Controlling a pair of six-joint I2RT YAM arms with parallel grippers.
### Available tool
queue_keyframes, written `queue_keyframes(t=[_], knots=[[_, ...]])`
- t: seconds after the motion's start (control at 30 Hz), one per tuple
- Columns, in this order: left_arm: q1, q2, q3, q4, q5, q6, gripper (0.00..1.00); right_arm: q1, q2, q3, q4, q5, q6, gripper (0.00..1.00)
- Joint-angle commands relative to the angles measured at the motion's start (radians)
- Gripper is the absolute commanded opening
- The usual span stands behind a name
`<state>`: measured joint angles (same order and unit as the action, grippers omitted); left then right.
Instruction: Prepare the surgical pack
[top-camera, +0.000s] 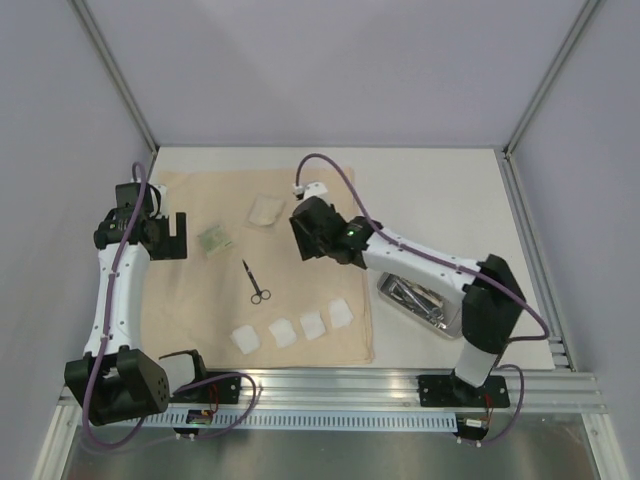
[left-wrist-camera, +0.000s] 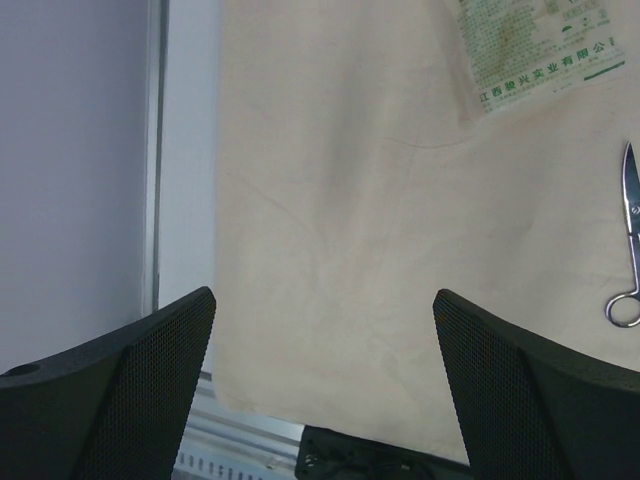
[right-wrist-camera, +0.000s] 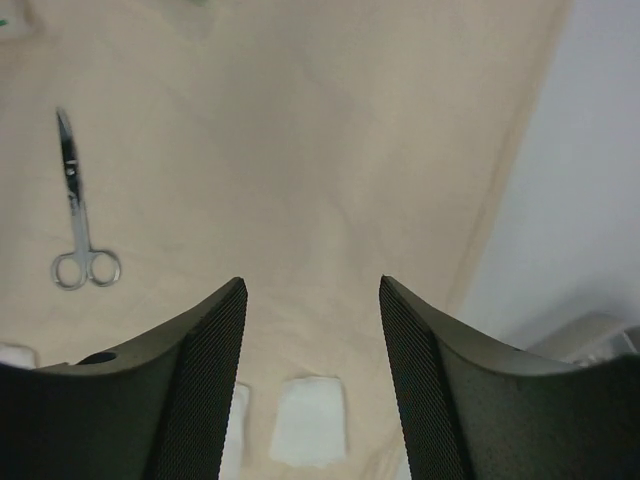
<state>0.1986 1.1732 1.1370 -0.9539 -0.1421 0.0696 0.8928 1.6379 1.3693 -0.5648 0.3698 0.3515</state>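
Note:
The beige cloth sheet (top-camera: 200, 300) lies spread flat on the left half of the table. Metal scissors (top-camera: 256, 284) lie shut near its middle, also seen in the wrist views (left-wrist-camera: 630, 240) (right-wrist-camera: 75, 215). Several white gauze squares (top-camera: 283, 332) sit in a row along its near edge; one (right-wrist-camera: 310, 420) shows below my right fingers. The steel tray (top-camera: 452, 324) stands on the bare table right of the cloth, with metal instruments in it. My right gripper (top-camera: 300, 240) (right-wrist-camera: 312, 285) hovers open over the cloth's right part, holding nothing. My left gripper (top-camera: 178, 237) (left-wrist-camera: 322, 292) is wide open over the left side.
A green printed packet (top-camera: 214, 239) (left-wrist-camera: 540, 45) and a pale packet (top-camera: 266, 211) lie on the far part of the cloth. Grey walls with aluminium posts close in the table on three sides. An aluminium rail (top-camera: 400, 385) runs along the near edge.

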Motion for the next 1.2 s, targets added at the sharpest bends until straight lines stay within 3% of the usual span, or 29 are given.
queue_keyframes(t=[0.0, 0.27, 0.47, 0.97, 1.17], knots=[[0.015, -0.015, 0.0, 0.027, -0.036, -0.002, 1.0, 0.09, 0.175, 0.187, -0.021, -0.029, 0.075, 0.59], [0.016, -0.033, -0.016, 0.035, -0.016, -0.002, 1.0, 0.169, 0.502, 0.5, -0.087, -0.17, 0.086, 0.53], [0.016, -0.038, -0.014, 0.032, -0.001, -0.002, 1.0, 0.207, 0.691, 0.707, -0.165, -0.102, 0.034, 0.5], [0.018, -0.033, -0.014, 0.035, 0.013, 0.001, 1.0, 0.247, 0.889, 0.731, -0.253, -0.147, 0.006, 0.31], [0.018, -0.029, -0.016, 0.035, 0.012, 0.001, 1.0, 0.242, 0.879, 0.72, -0.262, -0.157, -0.028, 0.16]])
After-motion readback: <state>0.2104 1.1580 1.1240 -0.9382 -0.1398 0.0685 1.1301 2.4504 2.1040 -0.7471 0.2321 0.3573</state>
